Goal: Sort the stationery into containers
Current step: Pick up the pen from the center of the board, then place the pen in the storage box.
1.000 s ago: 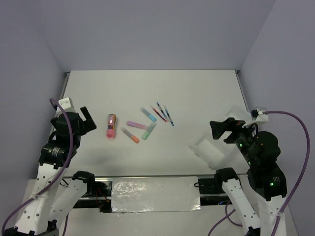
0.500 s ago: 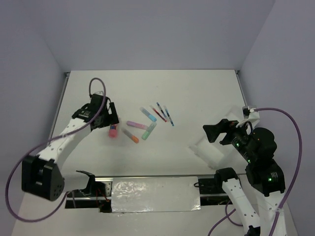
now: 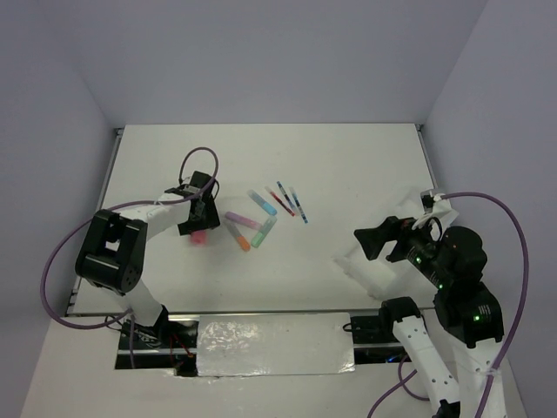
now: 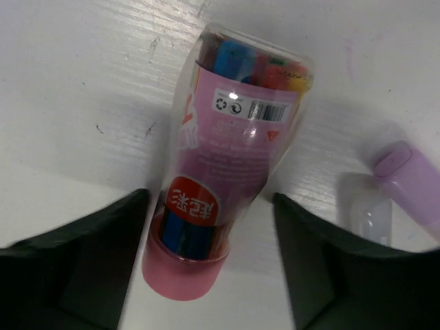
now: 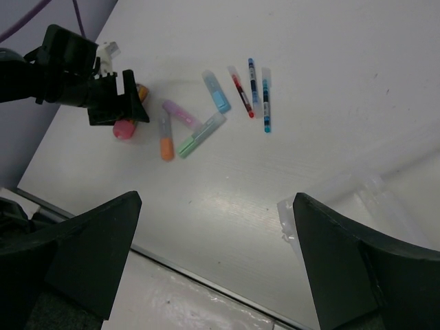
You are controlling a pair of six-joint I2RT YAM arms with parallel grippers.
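Pink plastic fills the left wrist view: the stubby pink tube [image 4: 234,137] lies flat on the white table [image 3: 348,165], capped end toward the camera, and the left gripper [image 4: 210,206] is down over it with one dark finger on each side of the barrel. The jaws stand apart, and a thin strip of table shows on either side between finger and tube, so nothing is clamped yet. The straddle looks chosen to take the tube across its short width, low near the cap, where a rounded barrel is less likely to roll out. Just to the tube's right sits the purple highlighter [image 3: 239,219], close enough that a sloppy close could nudge it. Beyond it are the orange highlighter [image 3: 238,239], green highlighter [image 3: 264,232] and blue highlighter [image 3: 261,202], then the thin red pen [image 3: 279,202] and blue pen [image 3: 294,202], all loose on the table and none sorted. Over on the right, the translucent tray [image 3: 364,272] waits well apart from the cluster, and the right gripper [image 5: 216,198] hangs above its near end, spread wide and holding nothing, likely parked there to leave the left arm room.
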